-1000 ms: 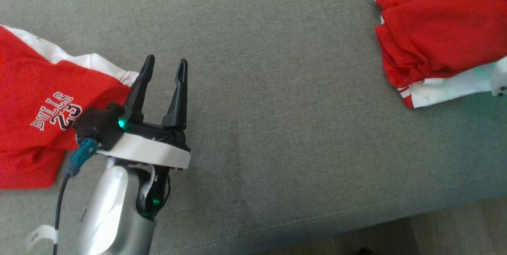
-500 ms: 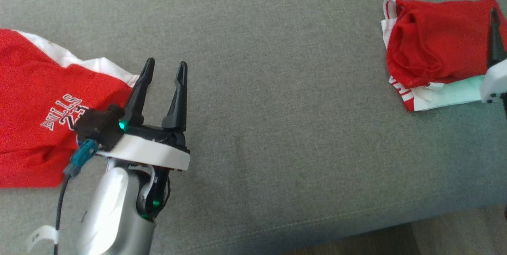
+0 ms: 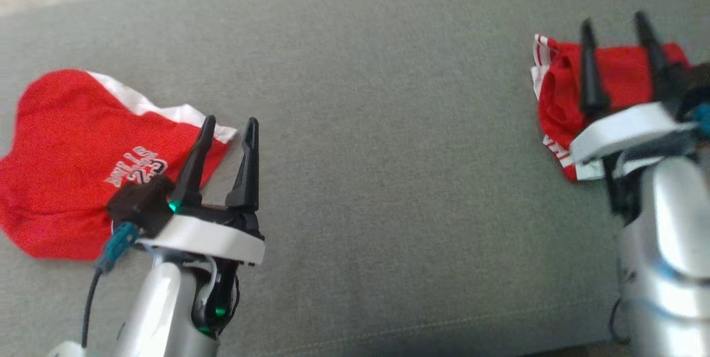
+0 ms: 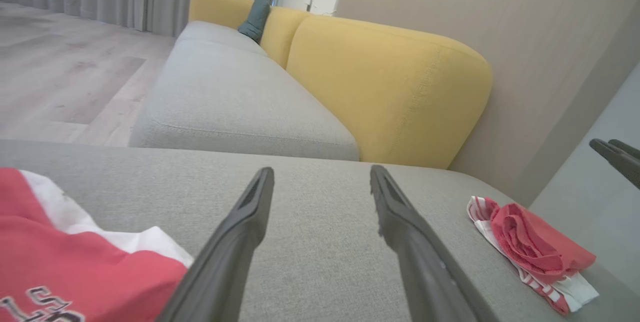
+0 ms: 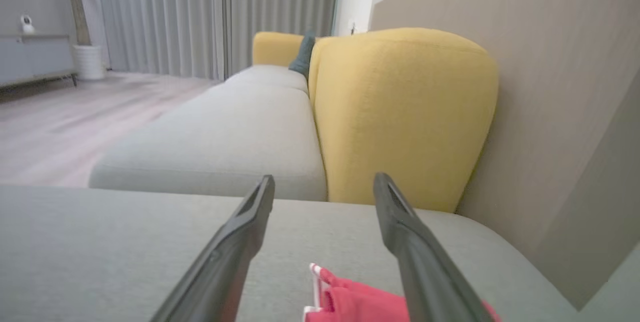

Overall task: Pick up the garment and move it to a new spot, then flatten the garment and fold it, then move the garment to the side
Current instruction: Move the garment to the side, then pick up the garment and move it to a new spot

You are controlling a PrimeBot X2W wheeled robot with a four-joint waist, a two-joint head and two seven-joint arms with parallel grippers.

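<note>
Currently left pincer (image 3: 231, 120) wide open, empty; right pincer (image 3: 613, 19) likewise, above folded garment (image 3: 624, 74).

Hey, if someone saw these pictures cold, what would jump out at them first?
Two bright red garments on the grey cushion: a spread Bulls jersey at the left and a folded bundle at the far right. An open gripper hovers by each, the left gripper at the jersey's edge and the right gripper by the bundle. Behind, a yellow backrest stands out.

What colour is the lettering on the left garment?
White with dark outline. The lettering on the red garment shows best in the head view.
</note>
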